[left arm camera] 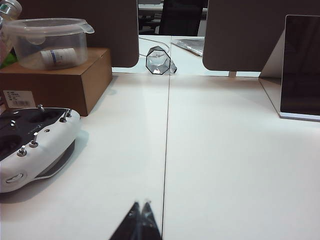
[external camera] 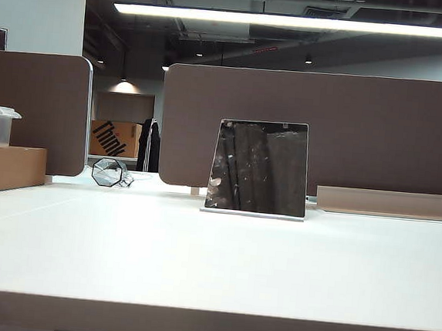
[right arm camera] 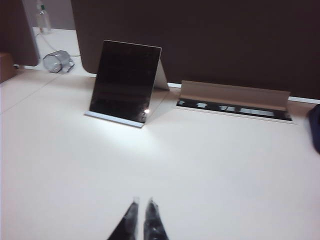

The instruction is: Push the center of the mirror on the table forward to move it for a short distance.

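We see the mirror (external camera: 259,167) standing on the white worktop (external camera: 212,265), near its far edge and just in front of the brown partition (external camera: 363,131). It leans back on a thin white base plate (external camera: 252,213) that lies flat on the worktop. Its dark face reflects dim ceiling shapes. In the exterior view neither arm shows.

In the left wrist view our left gripper (left arm camera: 141,204) hangs low over the worktop, its two dark fingertips pressed together, holding nothing. It is well apart from the mirror (left arm camera: 301,66), which stands far ahead and off to one side. A white remote controller (left arm camera: 31,144) lies on the worktop near this gripper. Beyond it sits a cardboard box (left arm camera: 60,80) with a clear plastic tub (left arm camera: 49,41) on top. A small octagonal glass (left arm camera: 159,60) lies on its side by the gap between the partitions.

In the right wrist view our right gripper (right arm camera: 142,203) is high over the worktop, its fingertips nearly touching with a thin gap between them, and empty. The mirror (right arm camera: 125,82) stands ahead of it, well apart. Beside the mirror, against the partition, we see a cable tray with its lid (right arm camera: 234,94) raised.
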Motion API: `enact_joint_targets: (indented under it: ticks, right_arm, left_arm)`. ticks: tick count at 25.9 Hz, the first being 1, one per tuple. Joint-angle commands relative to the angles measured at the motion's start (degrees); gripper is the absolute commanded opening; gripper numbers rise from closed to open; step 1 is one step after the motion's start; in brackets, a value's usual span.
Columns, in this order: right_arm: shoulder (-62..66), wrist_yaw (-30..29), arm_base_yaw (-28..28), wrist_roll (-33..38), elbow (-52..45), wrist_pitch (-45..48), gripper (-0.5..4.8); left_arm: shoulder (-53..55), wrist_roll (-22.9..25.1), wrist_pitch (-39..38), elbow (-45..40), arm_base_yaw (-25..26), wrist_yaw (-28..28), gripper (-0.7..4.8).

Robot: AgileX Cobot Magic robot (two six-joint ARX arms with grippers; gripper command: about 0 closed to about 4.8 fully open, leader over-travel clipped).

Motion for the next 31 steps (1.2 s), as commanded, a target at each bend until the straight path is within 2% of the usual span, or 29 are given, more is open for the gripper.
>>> enact_joint_targets:
  ticks: [1, 7, 13, 15, 20, 31]
  right_arm:
    - [0.2, 2.3, -3.4, -2.8, -6.6, 9.3, 0.27]
    - [0.1, 1.6, -13.0, -3.3, -25.1, 28.3, 0.27]
    - [0.1, -13.7, -23.5, -2.6, -39.0, 43.2, 0.28]
    - [0.1, -14.1, -25.3, -2.6, -41.9, 46.3, 0.28]
    - [0.1, -13.9, -26.3, -1.8, -47.7, 53.7, 0.27]
    - [0.1, -13.5, -26.0, -1.3, -47.9, 54.9, 0.27]
  left_arm:
    - [0.0, 0.2, 0.3, 0.0, 0.1, 0.1, -0.05]
    - [0.0, 0.2, 0.3, 0.0, 0.1, 0.1, -0.05]
    - [0.0, 0.2, 0.3, 0.0, 0.1, 0.1, -0.05]
    - [0.0, 0.2, 0.3, 0.0, 0.1, 0.1, -0.05]
    - [0.0, 0.2, 0.3, 0.0, 0.1, 0.1, -0.05]
    - [0.0, 0.2, 0.3, 0.0, 0.1, 0.1, -0.05]
